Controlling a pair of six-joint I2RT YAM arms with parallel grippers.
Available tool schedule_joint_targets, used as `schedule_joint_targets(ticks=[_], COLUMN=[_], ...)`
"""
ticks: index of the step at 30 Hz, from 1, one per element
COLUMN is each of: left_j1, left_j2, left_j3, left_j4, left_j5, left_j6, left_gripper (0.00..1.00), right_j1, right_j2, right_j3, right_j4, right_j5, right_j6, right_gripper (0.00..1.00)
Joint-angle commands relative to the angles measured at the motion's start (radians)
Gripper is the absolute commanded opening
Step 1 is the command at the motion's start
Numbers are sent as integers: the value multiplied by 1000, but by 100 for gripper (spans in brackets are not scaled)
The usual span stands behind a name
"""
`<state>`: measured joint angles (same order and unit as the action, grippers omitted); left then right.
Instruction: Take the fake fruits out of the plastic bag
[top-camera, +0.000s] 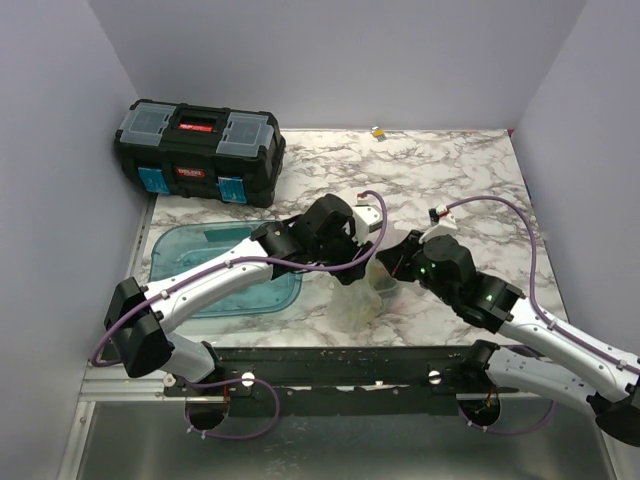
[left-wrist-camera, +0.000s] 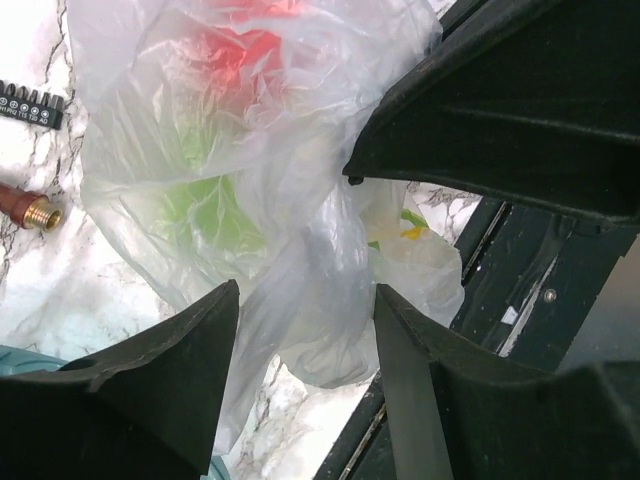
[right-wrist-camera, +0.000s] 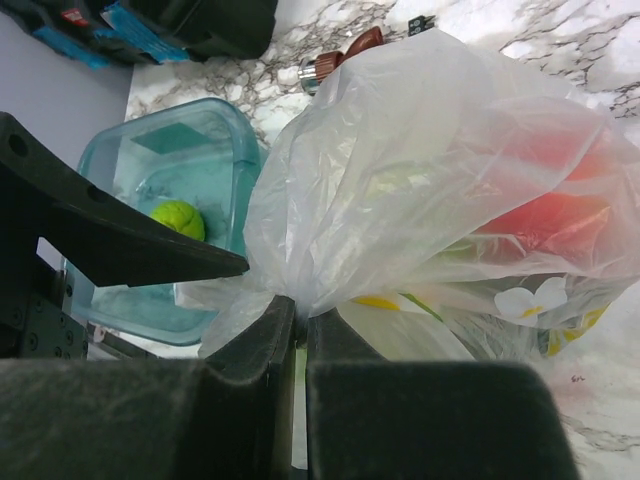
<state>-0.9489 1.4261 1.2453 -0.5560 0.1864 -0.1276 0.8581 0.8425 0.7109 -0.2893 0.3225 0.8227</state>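
The clear crinkly plastic bag (top-camera: 358, 300) hangs between my two grippers near the table's front edge. Through it in the left wrist view (left-wrist-camera: 250, 150) a red fruit (left-wrist-camera: 235, 45) and a green fruit (left-wrist-camera: 205, 205) show blurred. The right wrist view also shows the bag (right-wrist-camera: 420, 170) with the red fruit (right-wrist-camera: 545, 215) inside. My right gripper (right-wrist-camera: 300, 320) is shut on a gathered fold of the bag. My left gripper (left-wrist-camera: 305, 300) is open, its fingers either side of the bag's gathered upper part. The other fruits are hidden.
A blue translucent tray (top-camera: 215, 265) lies left of the bag; it holds a lime-green ball-like fruit (right-wrist-camera: 178, 218). A black toolbox (top-camera: 198, 150) stands at the back left. A bit strip (left-wrist-camera: 30, 105) and a brass-tipped tool (left-wrist-camera: 28, 208) lie on the marble.
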Motion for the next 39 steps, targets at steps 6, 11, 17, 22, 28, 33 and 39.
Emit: schedule_joint_targets(ticks=[6, 11, 17, 22, 28, 33, 39], left_j1=[-6, -7, -17, -53, -69, -68, -68], left_j2=[-72, -215, -254, -175, -68, 15, 38], left_j3=[-28, -126, -164, -116, -49, 9, 24], left_j4=[6, 149, 213, 162, 72, -3, -27], left_j5=[-65, -15, 14, -8, -99, -156, -223], left_j6=[22, 28, 16, 12, -2, -10, -3], left_gripper=[70, 92, 65, 49, 49, 53, 22], right_j1=[-2, -2, -2, -1, -2, -2, -1], right_j2=[-25, -2, 10, 18, 19, 23, 0], right_j3=[16, 11, -6, -6, -8, -15, -14], right_j4=[-39, -24, 10, 24, 34, 50, 27], right_j5=[127, 99, 61, 41, 22, -13, -13], right_j6=[18, 23, 32, 33, 32, 23, 4], right_gripper=[6, 6, 6, 6, 6, 6, 10])
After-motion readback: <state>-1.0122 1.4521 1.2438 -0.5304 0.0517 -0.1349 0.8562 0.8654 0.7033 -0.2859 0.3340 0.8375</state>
